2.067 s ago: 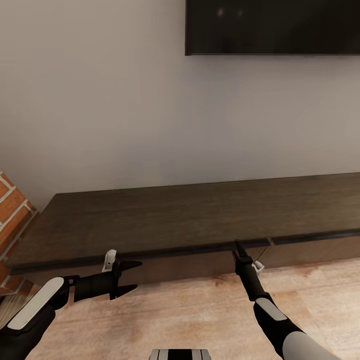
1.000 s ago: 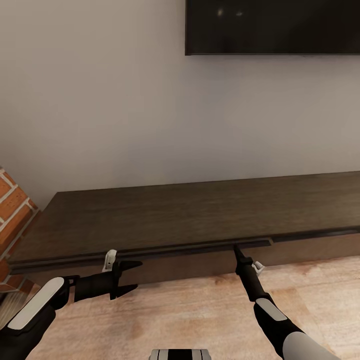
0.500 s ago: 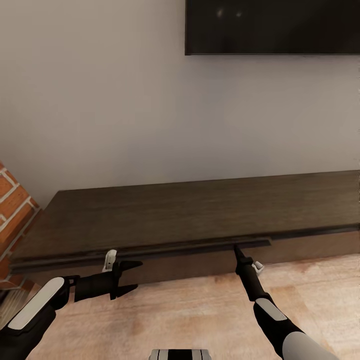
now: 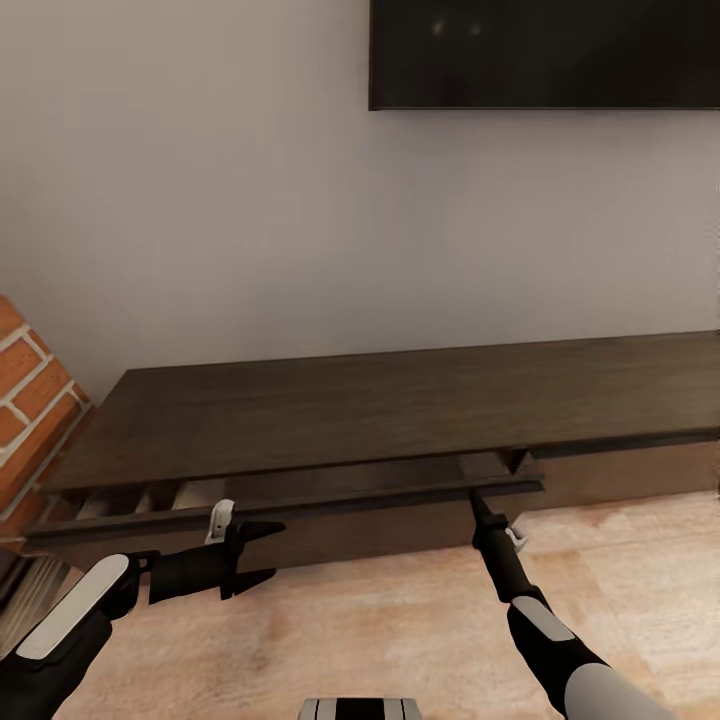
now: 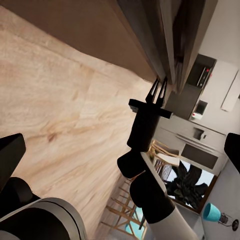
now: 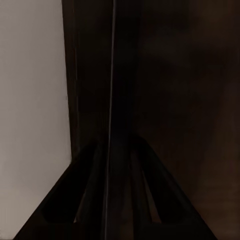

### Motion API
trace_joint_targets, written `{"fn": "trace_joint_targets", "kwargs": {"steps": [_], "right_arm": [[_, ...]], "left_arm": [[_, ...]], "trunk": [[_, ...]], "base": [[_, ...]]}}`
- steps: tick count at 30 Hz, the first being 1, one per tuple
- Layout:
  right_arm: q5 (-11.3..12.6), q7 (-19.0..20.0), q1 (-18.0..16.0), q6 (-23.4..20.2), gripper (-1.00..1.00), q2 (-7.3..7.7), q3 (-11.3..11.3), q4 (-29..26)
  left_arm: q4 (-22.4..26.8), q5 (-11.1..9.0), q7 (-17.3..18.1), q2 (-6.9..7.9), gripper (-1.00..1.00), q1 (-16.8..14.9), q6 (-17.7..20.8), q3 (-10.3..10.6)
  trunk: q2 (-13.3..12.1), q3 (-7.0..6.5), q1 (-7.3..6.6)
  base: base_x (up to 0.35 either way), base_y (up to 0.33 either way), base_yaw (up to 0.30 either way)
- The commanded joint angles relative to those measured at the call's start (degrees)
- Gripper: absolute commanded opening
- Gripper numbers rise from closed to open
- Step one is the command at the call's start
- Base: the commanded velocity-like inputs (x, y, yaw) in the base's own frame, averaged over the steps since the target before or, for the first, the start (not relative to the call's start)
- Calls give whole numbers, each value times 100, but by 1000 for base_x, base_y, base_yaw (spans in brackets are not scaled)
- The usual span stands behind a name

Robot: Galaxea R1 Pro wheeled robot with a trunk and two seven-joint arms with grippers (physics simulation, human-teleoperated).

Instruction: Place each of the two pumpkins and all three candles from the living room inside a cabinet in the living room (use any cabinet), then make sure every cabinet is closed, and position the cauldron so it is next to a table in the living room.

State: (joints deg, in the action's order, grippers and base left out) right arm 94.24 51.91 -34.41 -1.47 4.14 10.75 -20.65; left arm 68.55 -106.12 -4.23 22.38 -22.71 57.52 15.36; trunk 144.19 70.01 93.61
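The long, low dark-brown cabinet (image 4: 400,415) runs along the wall under the television. Its left drawer stands pulled out a little, and a strip of pale divided interior (image 4: 190,492) shows behind the drawer front (image 4: 300,502). My right gripper (image 4: 476,497) is shut on the top edge of that drawer front near its right end. In the right wrist view, its fingers (image 6: 85,192) pinch the thin dark edge. The left wrist view shows the same grip from the side, at the right gripper (image 5: 159,92). My left gripper (image 4: 268,550) hangs open and empty, low over the floor in front of the drawer.
A red brick chimney (image 4: 30,400) stands at the cabinet's left end. A black television (image 4: 545,55) hangs on the pale wall above. Light wood plank floor (image 4: 380,620) stretches between me and the cabinet. The cabinet's right drawer front (image 4: 640,470) is flush.
The left drawer has slid out from nearly flush, with my right gripper still on its edge, and pale compartments now show. The view has drawn back slightly. The left arm has not moved.
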Motion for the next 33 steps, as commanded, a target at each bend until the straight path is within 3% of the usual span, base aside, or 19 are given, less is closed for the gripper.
{"fn": "trace_joint_targets", "kwargs": {"steps": [1,33], "right_arm": [[-2,65,-4,-29,-100,0,164,-18],[-2,65,-4,-29,-100,-3,164,-9]], "left_arm": [[0,-58,-43,4,100,-5,4,11],[9,-60,-43,10,100,-5,5,72]], "trunk": [[3,4,-5],[3,4,-5]], "base": [[-274,0,0],[-261,0,0]]}}
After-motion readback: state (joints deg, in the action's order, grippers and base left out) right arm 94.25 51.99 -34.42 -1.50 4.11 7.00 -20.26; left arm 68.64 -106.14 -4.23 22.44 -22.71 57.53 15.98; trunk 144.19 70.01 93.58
